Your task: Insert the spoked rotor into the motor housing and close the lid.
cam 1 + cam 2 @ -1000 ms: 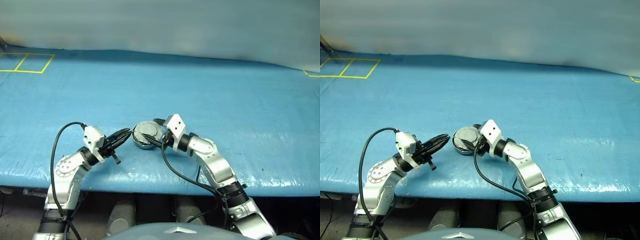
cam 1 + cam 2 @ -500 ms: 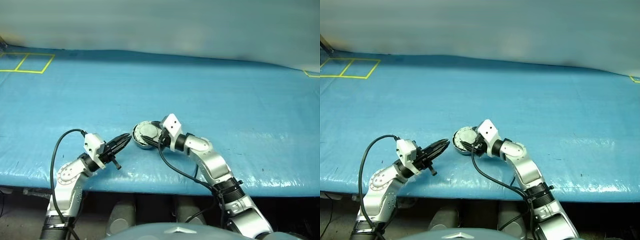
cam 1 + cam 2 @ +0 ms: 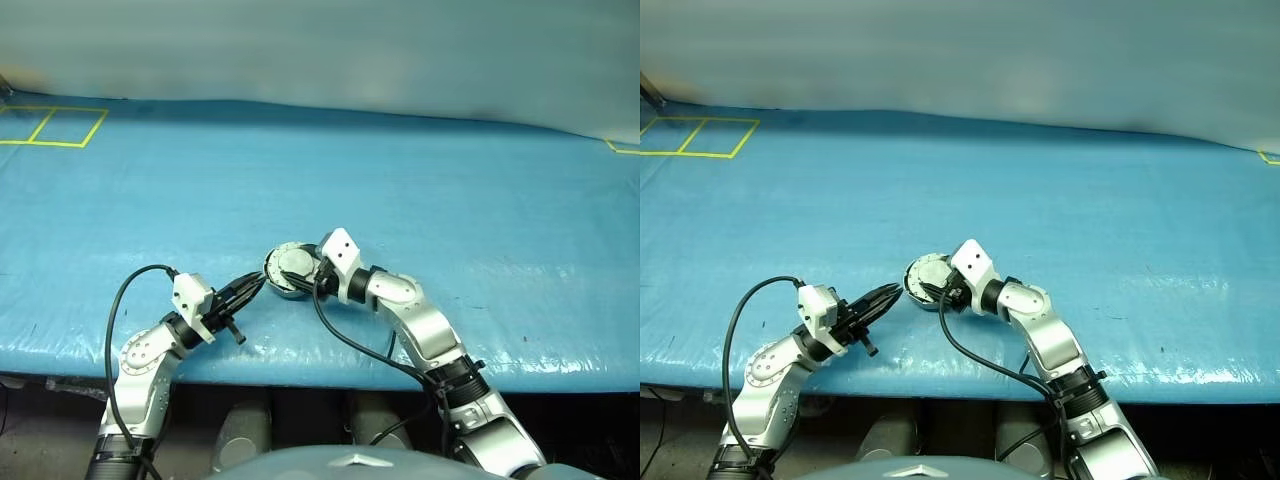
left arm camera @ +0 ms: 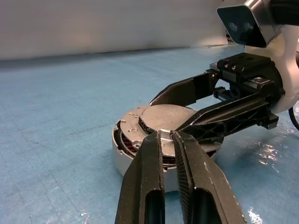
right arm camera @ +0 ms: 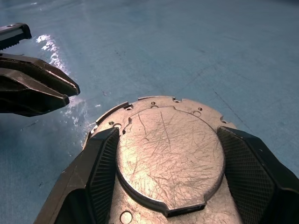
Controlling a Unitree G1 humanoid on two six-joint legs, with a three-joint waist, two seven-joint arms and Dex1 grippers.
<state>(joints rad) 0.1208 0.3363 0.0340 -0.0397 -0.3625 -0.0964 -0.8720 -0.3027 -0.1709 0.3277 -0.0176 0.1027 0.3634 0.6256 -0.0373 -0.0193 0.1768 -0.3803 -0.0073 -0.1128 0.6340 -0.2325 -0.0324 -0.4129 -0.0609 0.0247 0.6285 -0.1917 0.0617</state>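
Right wrist view says most: the right pincer (image 5: 168, 186) has its two black fingers spread wide, one on each side of the lid (image 5: 169, 156). The lid's plain scratched silver face is up, lying down over the motor housing (image 4: 122, 156). The padded fingers (image 5: 103, 163) sit right against the disc's edges, though I cannot tell for sure whether they press it or just bracket it. My guess is the arm stands this way to steady or seat the lid, holding it centred on the housing.

From the left wrist view a sliver of copper-coloured winding shows in a gap under the lid on the housing's left side, so the lid may not be fully flat yet. The spoked rotor isn't something I can make out; if it is in, it is under the lid.

The housing sits on the blue worktop (image 3: 450, 190), near the front edge, about the middle. The left pincer (image 3: 258, 284) comes at it from the left and near side, fingers pinched together with nothing between them, its tip just beside the housing's rim, maybe touching; it looks placed to brace or nudge the puck so it doesn't slide while the right arm works.
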